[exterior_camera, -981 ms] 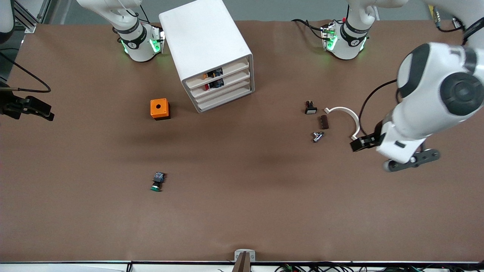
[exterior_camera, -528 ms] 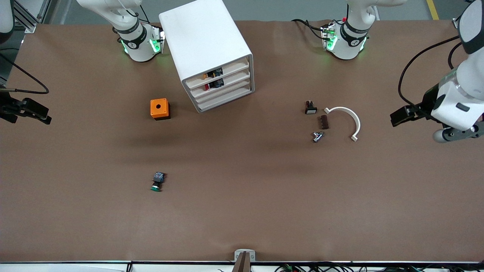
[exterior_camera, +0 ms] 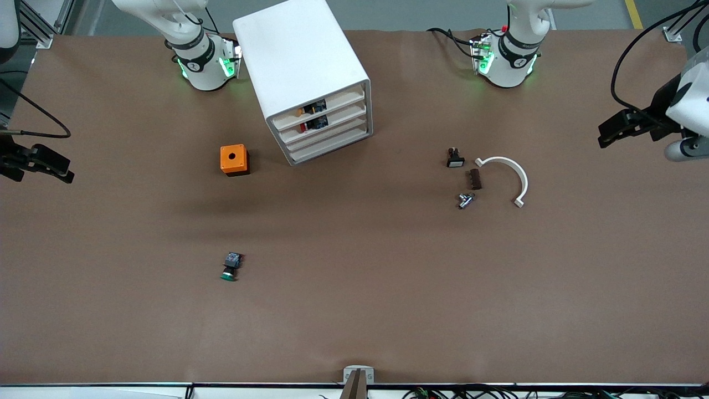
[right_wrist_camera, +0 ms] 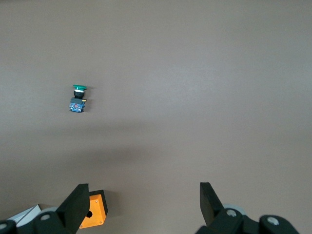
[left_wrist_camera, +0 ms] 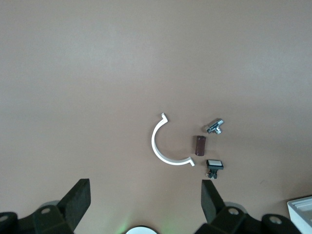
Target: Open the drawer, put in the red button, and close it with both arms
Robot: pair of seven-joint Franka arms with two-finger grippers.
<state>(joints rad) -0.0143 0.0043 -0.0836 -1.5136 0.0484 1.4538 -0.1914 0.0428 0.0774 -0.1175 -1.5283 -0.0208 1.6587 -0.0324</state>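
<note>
The white cabinet (exterior_camera: 302,61) stands near the right arm's base. All three drawers are pushed in. The second drawer (exterior_camera: 338,117) shows the red button (exterior_camera: 304,128) through the gap in its front; the first drawer shows an orange part (exterior_camera: 301,111). My left gripper (exterior_camera: 605,134) is open and empty, raised over the left arm's end of the table; its wrist view shows the spread fingers (left_wrist_camera: 77,200). My right gripper (exterior_camera: 55,165) is open and empty, over the right arm's end of the table, and its fingers (right_wrist_camera: 75,207) show in its wrist view.
An orange box (exterior_camera: 234,159) sits beside the cabinet. A green-capped switch (exterior_camera: 230,267) lies nearer the front camera. Toward the left arm's end lie a white arc (exterior_camera: 508,169), a brown piece (exterior_camera: 474,179), a metal part (exterior_camera: 465,200) and a black switch (exterior_camera: 455,158).
My left arm has swung away from the white arc toward its end of the table. My right gripper has drifted slightly toward its table edge. The objects have not moved.
</note>
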